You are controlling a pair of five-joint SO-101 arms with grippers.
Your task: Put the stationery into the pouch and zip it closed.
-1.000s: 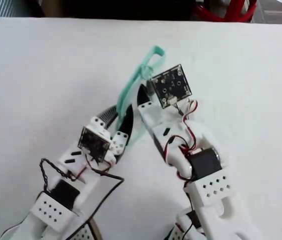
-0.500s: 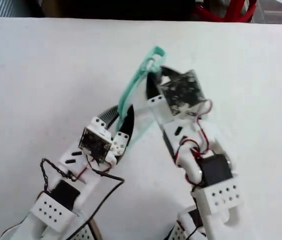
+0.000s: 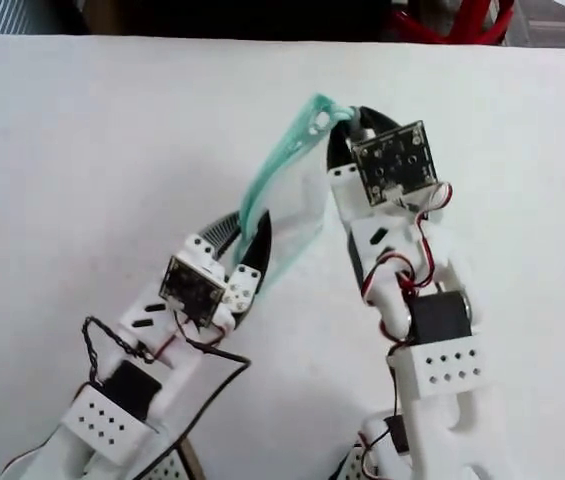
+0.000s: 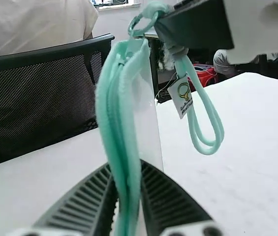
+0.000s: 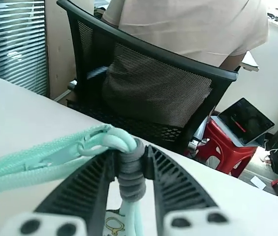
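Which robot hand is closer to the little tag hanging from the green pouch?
The right one. The right gripper is shut on the cord that carries the tag, right beside it. The left gripper clamps the pouch at its other end, farther from the tag.

The left arm [image 3: 147, 315] and right arm [image 3: 442, 400] are white printed plastic with black servo blocks [image 3: 434, 322], square black camera boards [image 3: 392, 162] and ribbed black fingers [image 4: 175, 206]; red wires [image 3: 424, 235] loop on the right, a twisted black cable [image 3: 90, 348] on the left
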